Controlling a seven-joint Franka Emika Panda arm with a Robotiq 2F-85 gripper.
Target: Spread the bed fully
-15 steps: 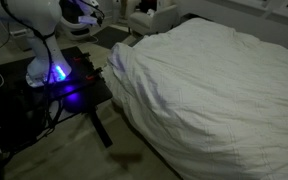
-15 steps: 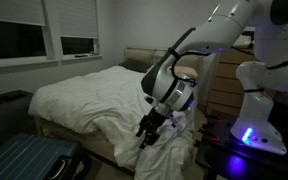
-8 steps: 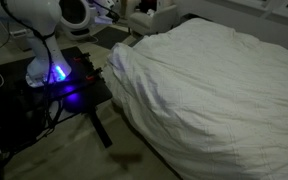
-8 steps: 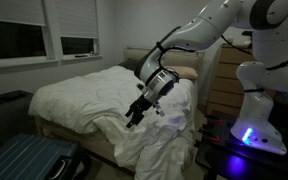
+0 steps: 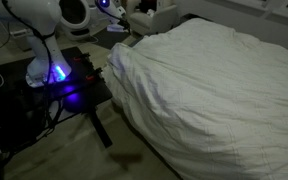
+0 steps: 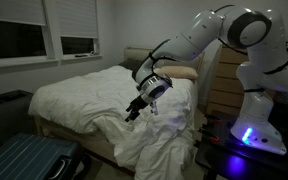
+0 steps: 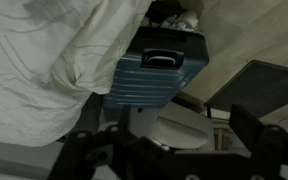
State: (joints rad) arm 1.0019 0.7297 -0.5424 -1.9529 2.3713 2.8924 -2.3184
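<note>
Robot gripper (image 6: 133,111) hanging open in the air over the side of a large bed (image 6: 74,95)

In the wrist view the gripper (image 7: 169,150) has its dark fingers (image 7: 79,150) spread wide, with nothing between them. The white wrinkled duvet (image 7: 34,60) fills the upper left there, and a ribbed blue suitcase (image 7: 159,70) lies on the floor past its edge. In an exterior view the bed spreads out under and beyond the gripper towards the window (image 6: 24,40), with duvet bunched and spilling off the near edge just under the gripper. A small black table (image 5: 69,85) lit blue stands beside the bed
</note>
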